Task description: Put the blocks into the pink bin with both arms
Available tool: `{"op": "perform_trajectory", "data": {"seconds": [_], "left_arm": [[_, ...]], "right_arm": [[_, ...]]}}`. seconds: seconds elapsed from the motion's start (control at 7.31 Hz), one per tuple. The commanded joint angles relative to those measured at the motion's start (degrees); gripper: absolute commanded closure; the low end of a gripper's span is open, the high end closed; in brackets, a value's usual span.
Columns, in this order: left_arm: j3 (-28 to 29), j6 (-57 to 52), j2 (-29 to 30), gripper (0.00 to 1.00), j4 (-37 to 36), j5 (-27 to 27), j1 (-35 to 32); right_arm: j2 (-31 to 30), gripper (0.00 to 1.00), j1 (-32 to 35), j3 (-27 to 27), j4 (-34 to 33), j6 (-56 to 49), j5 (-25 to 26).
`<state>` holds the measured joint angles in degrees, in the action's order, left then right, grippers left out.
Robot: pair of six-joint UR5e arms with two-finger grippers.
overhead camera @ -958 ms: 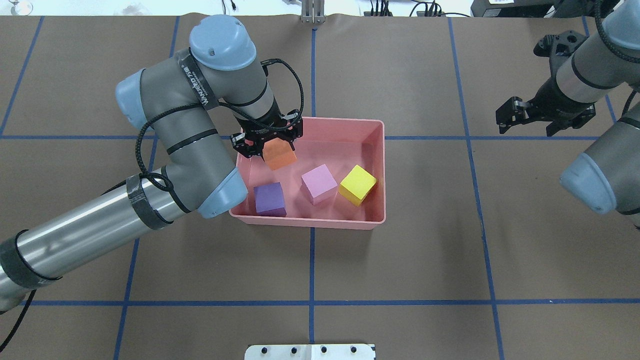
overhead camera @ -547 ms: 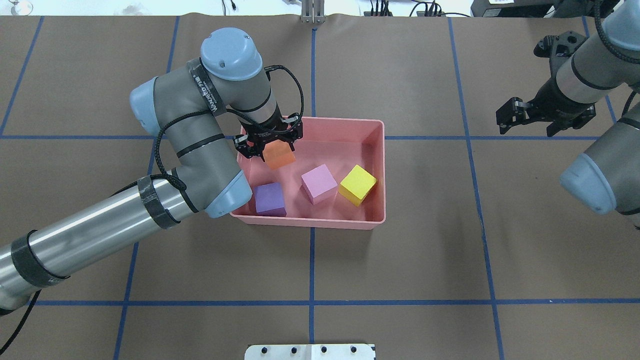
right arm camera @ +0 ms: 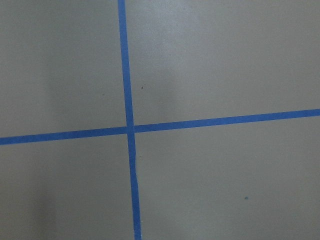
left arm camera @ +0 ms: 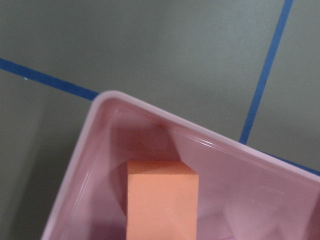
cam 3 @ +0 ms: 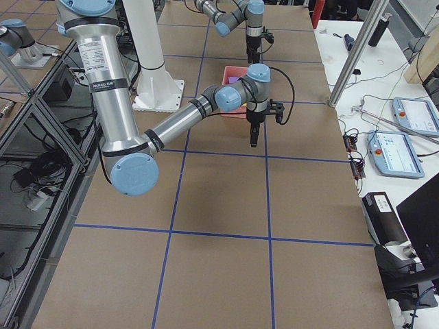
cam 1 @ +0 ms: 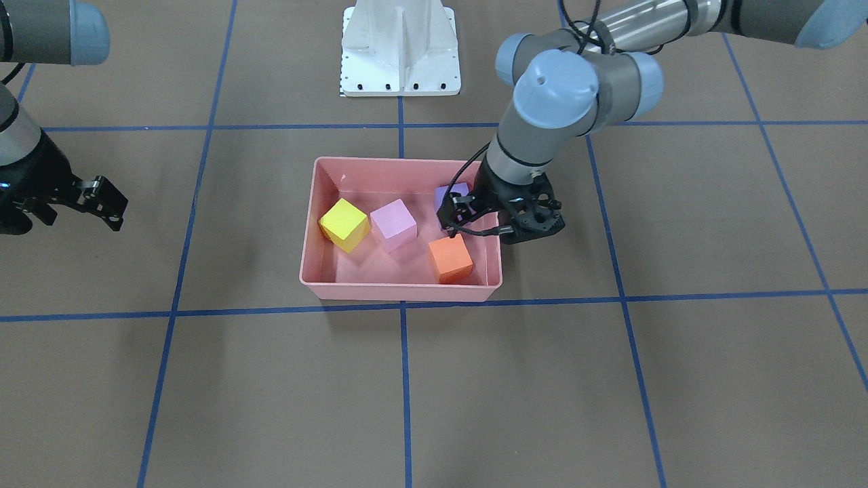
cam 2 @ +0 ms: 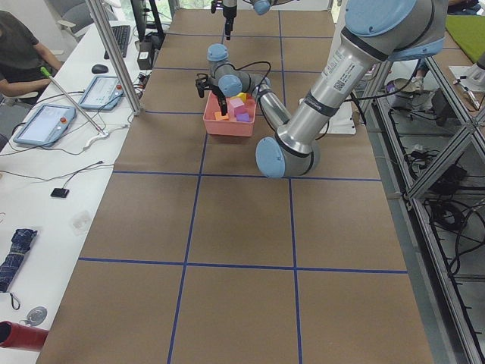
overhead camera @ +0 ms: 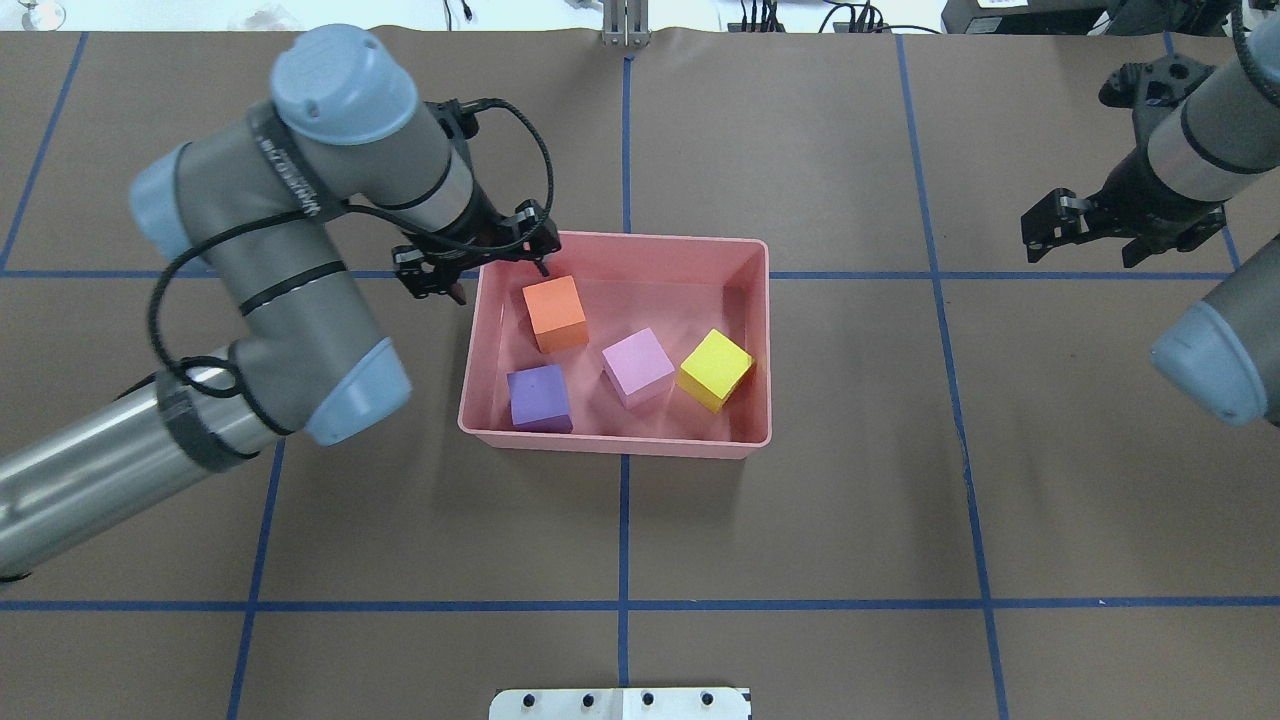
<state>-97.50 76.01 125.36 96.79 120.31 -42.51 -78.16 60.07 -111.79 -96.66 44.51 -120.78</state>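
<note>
The orange, purple, pink and yellow blocks lie in the bin. The left gripper hangs open and empty above its far-left corner. The right gripper is open, far right. The blocks look light and soft: pinch opposite flat faces.

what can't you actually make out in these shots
Purple block: front-facing view, partly hidden behind the left gripper.
Orange block: left wrist view, cut off by the bottom edge.
Pink bin: exterior right view, partly behind the right arm; contents too small to tell.
</note>
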Motion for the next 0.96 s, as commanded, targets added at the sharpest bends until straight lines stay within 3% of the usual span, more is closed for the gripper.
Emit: {"op": "perform_trajectory", "data": {"seconds": [0.0, 0.14, 0.27, 0.55, 0.82], "left_arm": [[-20.5, -19.8, -23.6, 0.00, -2.5, 0.4, -5.5], [-22.6, -30.2, -30.6, 0.00, -2.1, 2.4, -11.9], [-21.3, -44.2, -35.7, 0.00, -2.3, 8.3, -20.2], [-13.7, -65.8, -39.0, 0.00, -2.9, 10.7, -33.1], [-5.3, -76.1, -38.6, 0.00, -3.1, 12.2, -42.1]], "right_arm": [[-5.3, 0.00, 7.8, -0.6, 0.8, -10.1, -4.3], [-8.1, 0.00, 11.9, 0.1, 3.2, -14.4, -6.6], [-10.0, 0.00, 15.5, 2.2, 4.4, -18.5, -8.7], [-10.3, 0.00, 23.7, 10.2, 4.5, -33.5, -14.5], [-11.6, 0.00, 25.3, 14.0, 4.5, -38.7, -16.2]]}}
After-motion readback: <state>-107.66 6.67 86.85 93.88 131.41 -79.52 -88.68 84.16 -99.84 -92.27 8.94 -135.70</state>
